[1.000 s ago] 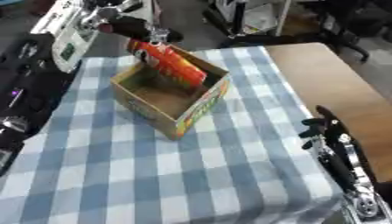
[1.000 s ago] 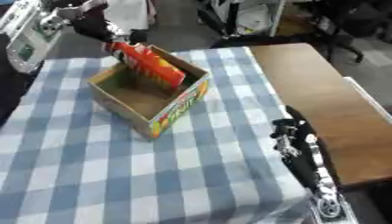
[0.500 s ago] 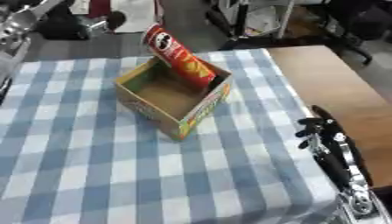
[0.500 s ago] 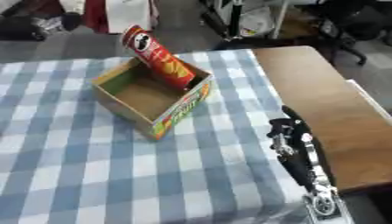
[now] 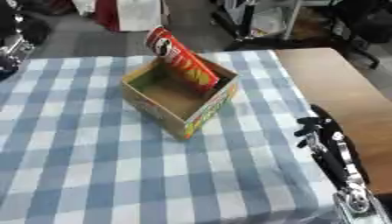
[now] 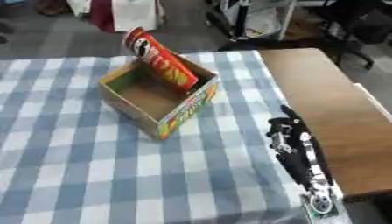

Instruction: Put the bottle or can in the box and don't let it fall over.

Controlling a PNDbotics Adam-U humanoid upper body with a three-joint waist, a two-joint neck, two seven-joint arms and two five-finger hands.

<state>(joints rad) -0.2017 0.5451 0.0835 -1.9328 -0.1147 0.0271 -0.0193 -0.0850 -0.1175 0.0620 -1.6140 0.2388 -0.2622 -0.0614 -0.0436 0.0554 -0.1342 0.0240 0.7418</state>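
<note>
Head stereo pair looks down (slightly offset); both share box (image 5: pixel 180 97).

Red can (image 5: pixel 182 60) — tilted in box (image 5: pixel 177 114)

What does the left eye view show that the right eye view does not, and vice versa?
Left only: a dark and pale shape at the left edge. Right only: a pale strip beside the wooden table's right edge. Both: the red can leaning tilted in the open box on the checked cloth, and the right hand resting open.
</note>
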